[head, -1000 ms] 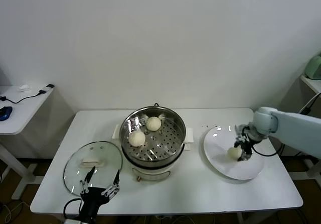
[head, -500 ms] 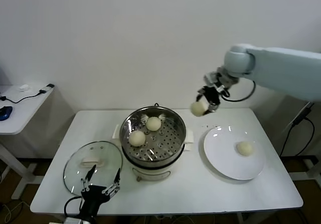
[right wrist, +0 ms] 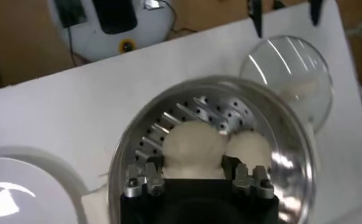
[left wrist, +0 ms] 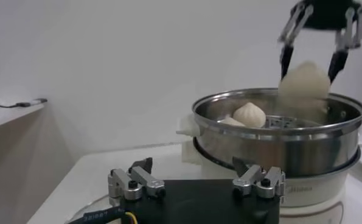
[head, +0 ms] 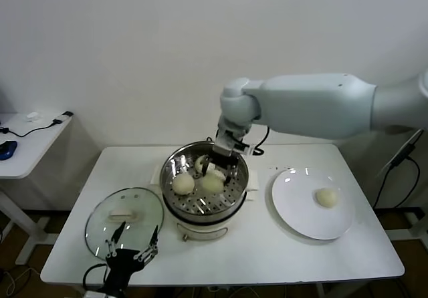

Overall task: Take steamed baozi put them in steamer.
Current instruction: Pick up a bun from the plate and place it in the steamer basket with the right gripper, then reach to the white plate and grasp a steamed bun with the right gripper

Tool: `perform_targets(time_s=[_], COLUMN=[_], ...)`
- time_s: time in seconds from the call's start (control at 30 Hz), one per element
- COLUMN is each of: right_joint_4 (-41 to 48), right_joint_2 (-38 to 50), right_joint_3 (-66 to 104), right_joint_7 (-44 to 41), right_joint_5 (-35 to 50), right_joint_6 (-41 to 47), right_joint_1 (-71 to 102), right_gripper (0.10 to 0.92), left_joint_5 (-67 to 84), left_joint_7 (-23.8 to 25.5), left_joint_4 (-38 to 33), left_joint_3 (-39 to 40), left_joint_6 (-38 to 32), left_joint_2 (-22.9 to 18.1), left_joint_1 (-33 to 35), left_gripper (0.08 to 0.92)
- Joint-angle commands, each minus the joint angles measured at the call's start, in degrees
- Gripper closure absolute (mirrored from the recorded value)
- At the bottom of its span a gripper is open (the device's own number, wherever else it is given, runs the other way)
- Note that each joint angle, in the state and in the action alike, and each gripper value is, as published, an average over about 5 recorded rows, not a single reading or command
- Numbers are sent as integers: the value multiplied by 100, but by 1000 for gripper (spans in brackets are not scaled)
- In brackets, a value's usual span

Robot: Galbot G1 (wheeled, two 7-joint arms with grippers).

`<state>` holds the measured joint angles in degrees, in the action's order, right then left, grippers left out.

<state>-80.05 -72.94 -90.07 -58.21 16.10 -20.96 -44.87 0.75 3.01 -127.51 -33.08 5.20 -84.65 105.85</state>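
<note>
While its jaws clamp a baozi (right wrist: 191, 148) between them, the right gripper (head: 215, 166) hangs over the steamer (head: 235, 194). The head view alone shows a fourth bun (head: 326, 197) on the plate (head: 294, 214) at right. The left gripper (left wrist: 196, 181), jaws apart, idles near the lid (head: 100, 224).

Head view up high, looking forward and down over the whole table (head: 281, 258). Left wrist low at table level, side-on, close to the steamer (left wrist: 278, 137). Right wrist straight above, tight on it (right wrist: 290, 152).
</note>
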Motion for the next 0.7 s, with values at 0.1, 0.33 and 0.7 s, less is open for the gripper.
perform_targets(time_s=[0.1, 0.33, 0.7], right_joint_4=[446, 701, 558], right_joint_2=[-498, -558, -104], right_joint_3=[112, 160, 257], right_joint_7=[343, 528, 24], right_joint_5=[-1169, -1292, -207], right_joint_6=[-822, -829, -947], right_joint_1=[1049, 1180, 195], right_gripper=[380, 360, 204], left_joint_5=[-22, -43, -48], left_joint_7=[-11, -16, -24], left_joint_4=[2, 2, 1], left_joint_3=[11, 20, 31], left_joint_6=[-6, -21, -39], left_joint_2=[-14, -11, -15], left_joint_1=[28, 39, 24], left_gripper=[177, 177, 177])
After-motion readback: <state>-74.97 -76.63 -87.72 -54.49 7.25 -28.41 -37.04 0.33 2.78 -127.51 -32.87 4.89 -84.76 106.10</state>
